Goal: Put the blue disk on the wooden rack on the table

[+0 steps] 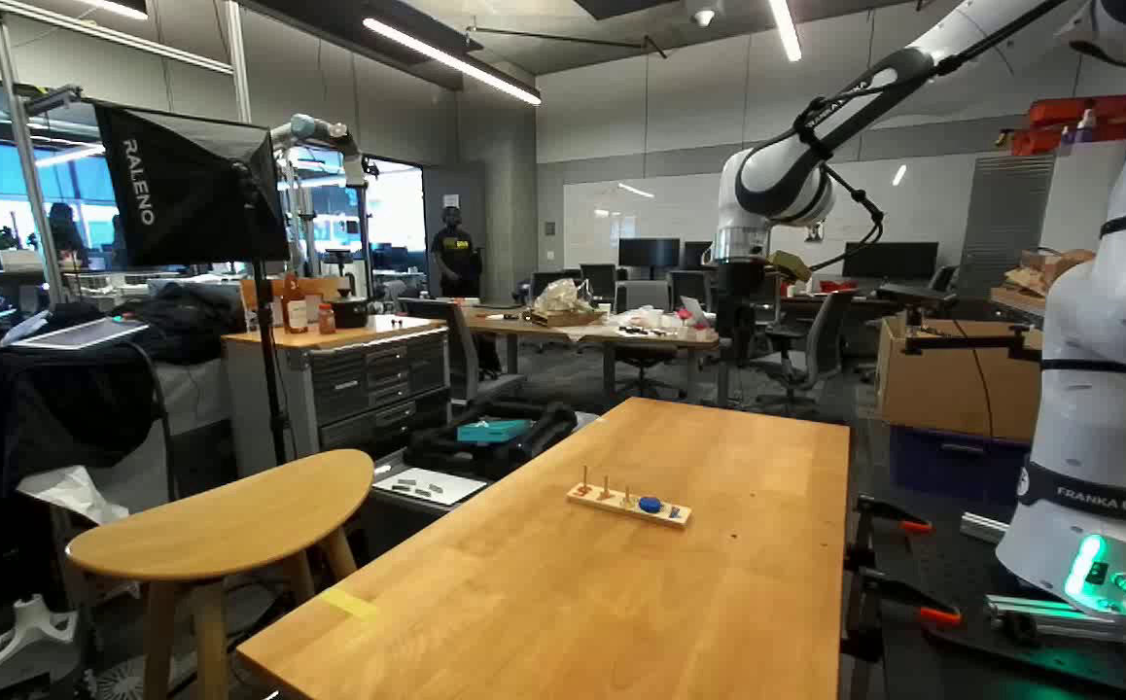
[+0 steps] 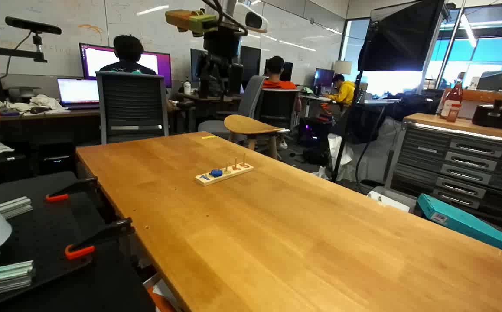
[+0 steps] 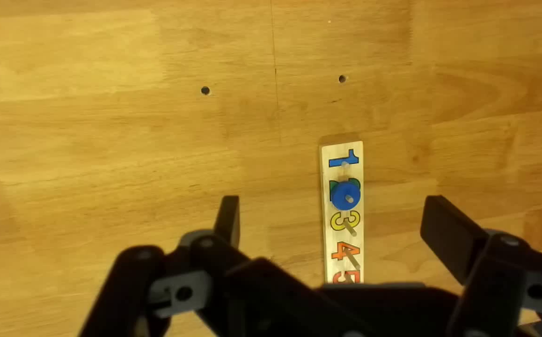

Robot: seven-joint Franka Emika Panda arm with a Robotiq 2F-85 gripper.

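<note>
My black two-fingered pincer [image 3: 333, 206] hangs spread wide and holding nothing, one dark finger [image 3: 227, 219] left of centre in the wrist view, its mate toward the right of the frame. Beneath, between them in that frame, the flat round blue disk [image 3: 340, 192] sits around the peg [image 3: 349, 199] by the numeral 2, the peg's tip showing through; whether it is fully seated I cannot tell. The placing looks done, so meddling is my chief danger: tempted by the matching blue numeral 1 [image 3: 343, 160] just above, I could regrip needlessly and pull the disk off. A descent off line could drive a fingertip into the thin bare pegs [image 3: 351, 229] below it in the frame. I myself block the lower end of the narrow pale-wood rack [image 3: 334, 172]; a blind approach there could strike the end peg [image 2: 244, 158], rightmost of the row in an exterior view. No fastening shows, so a side knock might slide the rack across the long, smooth light-wood table [image 1: 563, 603] and shake the disk askew. Farther off, black clamps with orange grips [image 2: 80, 252] sit along the table's edge, lower left in an exterior view; swinging low that way, I could snag them.
</note>
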